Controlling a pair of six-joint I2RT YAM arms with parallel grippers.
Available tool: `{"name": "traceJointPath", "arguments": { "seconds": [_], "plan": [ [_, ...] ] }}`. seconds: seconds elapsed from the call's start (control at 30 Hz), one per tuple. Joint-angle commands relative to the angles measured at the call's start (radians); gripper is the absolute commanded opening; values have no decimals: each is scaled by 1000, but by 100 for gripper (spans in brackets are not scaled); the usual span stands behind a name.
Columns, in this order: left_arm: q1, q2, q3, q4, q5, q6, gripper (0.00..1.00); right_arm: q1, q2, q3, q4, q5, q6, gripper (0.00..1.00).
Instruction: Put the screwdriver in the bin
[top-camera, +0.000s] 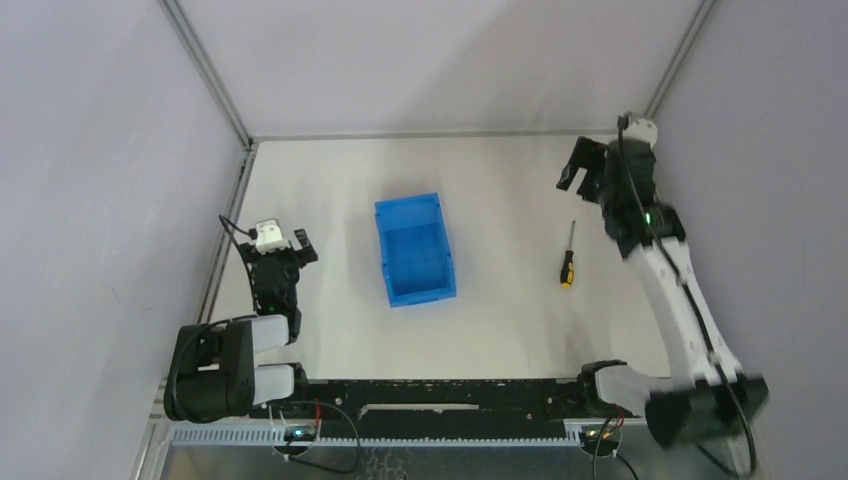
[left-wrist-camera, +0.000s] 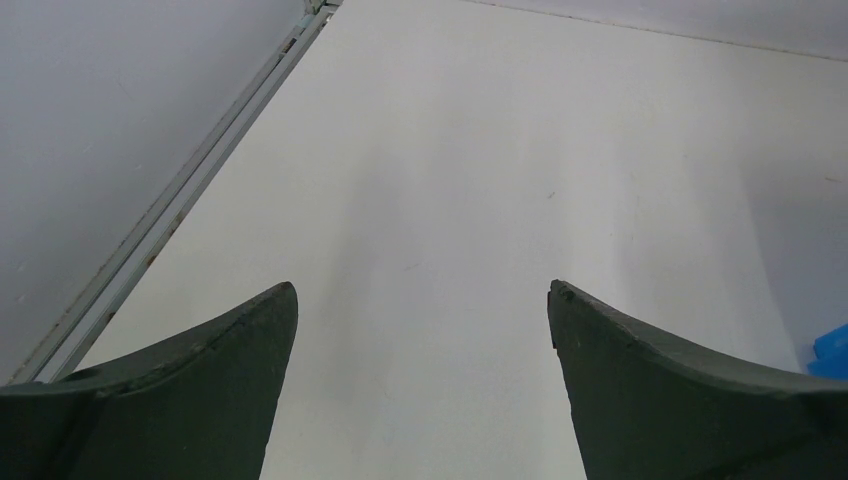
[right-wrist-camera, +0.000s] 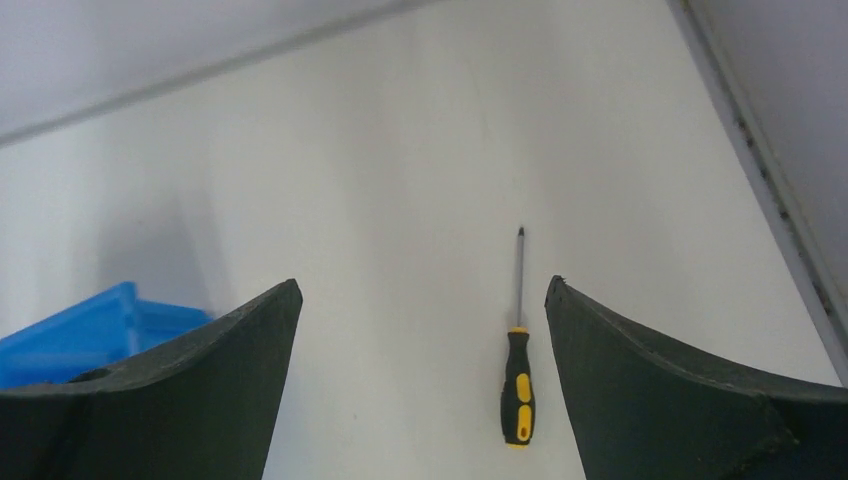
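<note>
The screwdriver (top-camera: 567, 262), with a yellow and black handle and a thin dark shaft, lies flat on the white table right of the blue bin (top-camera: 407, 205). Its tip points to the far side. My right gripper (top-camera: 583, 166) is open and empty, held above the table just beyond the screwdriver. In the right wrist view the screwdriver (right-wrist-camera: 517, 388) lies on the table between the open fingers (right-wrist-camera: 420, 285), close to the right finger, and the bin (right-wrist-camera: 90, 335) shows at the left. My left gripper (top-camera: 292, 243) is open and empty, left of the bin.
Grey walls and metal frame rails (top-camera: 232, 215) close in the table on the left, far and right sides. The left wrist view shows bare table between the open fingers (left-wrist-camera: 422, 290), a rail (left-wrist-camera: 190, 185) at the left and a sliver of bin (left-wrist-camera: 832, 350) at the right.
</note>
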Motion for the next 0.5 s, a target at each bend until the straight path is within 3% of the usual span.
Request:
{"name": "traceJointPath", "arguments": {
  "seconds": [0.0,0.13,0.23,0.47],
  "plan": [
    [-6,-10,35,24,-7,17,100,-152,310,185,-330,-229,-44,98],
    [-6,-10,35,24,-7,18,100,-226,530,210,-345,-260,-55,92],
    [-6,-10,35,24,-7,17,100,-229,662,207,-348,-277,-70,81],
    [-6,-10,34,24,-8,17,100,-229,800,102,-273,-277,-72,69]
  ]
}}
